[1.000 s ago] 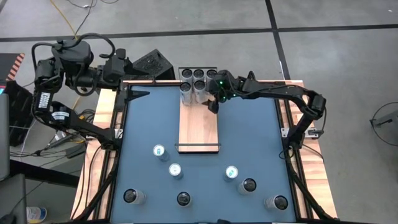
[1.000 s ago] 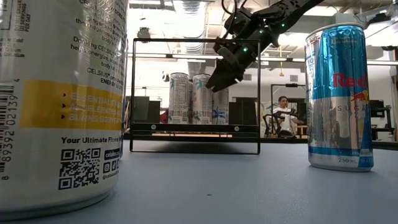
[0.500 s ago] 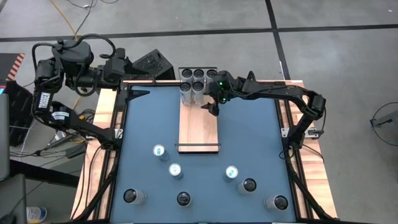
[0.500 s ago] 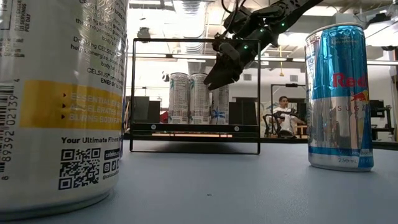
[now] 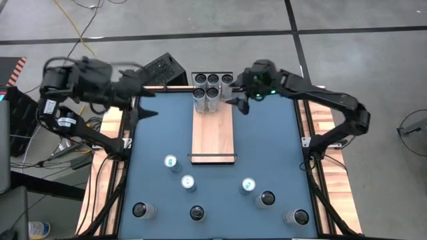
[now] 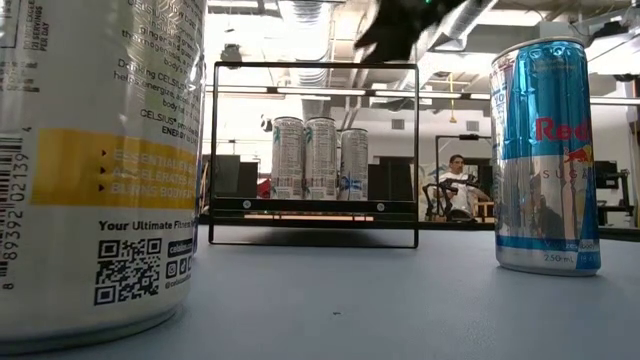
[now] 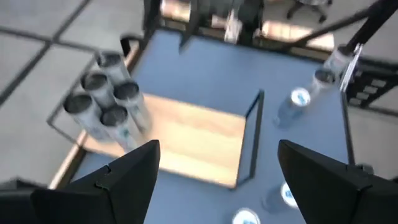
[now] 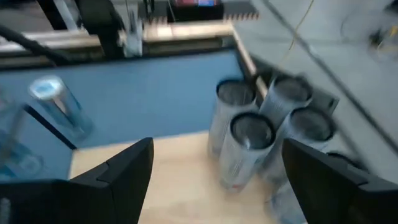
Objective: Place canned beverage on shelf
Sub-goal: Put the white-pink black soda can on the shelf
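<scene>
The shelf lies along the middle of the blue bench, with a cluster of cans standing at its far end. The right gripper hangs just beside those cans, jaws released and holding nothing. The left gripper hovers at the bench's far left corner, jaws also released and empty. Seven more cans stand scattered on the near half of the bench
</scene>
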`<state>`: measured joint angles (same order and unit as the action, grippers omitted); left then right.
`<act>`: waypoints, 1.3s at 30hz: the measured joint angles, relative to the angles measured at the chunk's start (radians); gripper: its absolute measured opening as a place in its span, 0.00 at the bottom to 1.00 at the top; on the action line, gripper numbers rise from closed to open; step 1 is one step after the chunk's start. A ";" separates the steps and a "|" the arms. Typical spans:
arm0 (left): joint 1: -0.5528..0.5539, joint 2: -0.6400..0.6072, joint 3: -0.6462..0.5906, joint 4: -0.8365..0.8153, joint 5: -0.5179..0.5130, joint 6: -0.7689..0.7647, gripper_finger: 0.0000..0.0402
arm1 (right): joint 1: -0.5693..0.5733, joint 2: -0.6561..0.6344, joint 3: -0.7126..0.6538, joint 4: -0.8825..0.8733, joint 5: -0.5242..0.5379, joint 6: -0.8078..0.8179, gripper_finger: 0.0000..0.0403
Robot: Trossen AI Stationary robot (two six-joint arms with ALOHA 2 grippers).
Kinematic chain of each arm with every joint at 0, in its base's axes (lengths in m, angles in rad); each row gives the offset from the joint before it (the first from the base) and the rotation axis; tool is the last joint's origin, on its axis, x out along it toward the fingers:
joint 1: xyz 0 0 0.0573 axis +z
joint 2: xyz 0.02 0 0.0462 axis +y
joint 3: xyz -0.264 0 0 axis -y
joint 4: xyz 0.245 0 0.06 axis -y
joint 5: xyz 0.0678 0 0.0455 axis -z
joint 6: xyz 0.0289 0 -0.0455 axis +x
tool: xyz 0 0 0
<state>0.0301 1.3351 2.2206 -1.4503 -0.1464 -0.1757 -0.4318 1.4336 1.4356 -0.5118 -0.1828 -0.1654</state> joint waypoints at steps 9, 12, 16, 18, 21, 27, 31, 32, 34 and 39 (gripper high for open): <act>-0.336 0.066 0.000 -0.109 -0.212 -0.196 0.77 | 0.060 -0.143 0.067 -0.007 0.001 0.125 0.84; -0.429 0.091 0.000 -0.120 -0.285 -0.241 0.77 | 0.096 -0.170 0.077 -0.006 0.001 0.175 0.84; -0.518 0.107 0.000 -0.121 -0.341 -0.284 0.77 | 0.146 -0.191 0.078 -0.004 0.000 0.227 0.84; -0.557 0.120 0.000 -0.121 -0.340 -0.289 0.77 | 0.168 -0.192 0.078 -0.005 0.000 0.269 0.84; -0.621 0.131 -0.001 -0.120 -0.339 -0.291 0.77 | 0.201 -0.190 0.078 -0.008 0.001 0.321 0.84; -0.733 0.124 -0.042 -0.121 -0.354 -0.389 0.77 | 0.277 -0.162 0.077 -0.010 0.001 0.390 0.84; -0.811 0.109 -0.127 -0.122 -0.333 -0.533 0.77 | 0.327 -0.142 0.077 -0.001 0.001 0.426 0.84; -0.831 0.108 -0.142 -0.122 -0.327 -0.577 0.77 | 0.337 -0.140 0.077 -0.001 0.001 0.428 0.84; -0.877 0.110 -0.175 -0.108 -0.312 -0.665 0.77 | 0.367 -0.133 0.078 0.016 0.001 0.427 0.84; -0.968 0.119 -0.264 0.006 -0.353 -0.810 0.77 | 0.427 -0.129 0.078 0.015 0.001 0.375 0.84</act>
<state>-0.9378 1.4536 1.9566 -1.4445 -0.4996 -0.9861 -0.0052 1.3045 1.5135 -0.4972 -0.1822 0.2094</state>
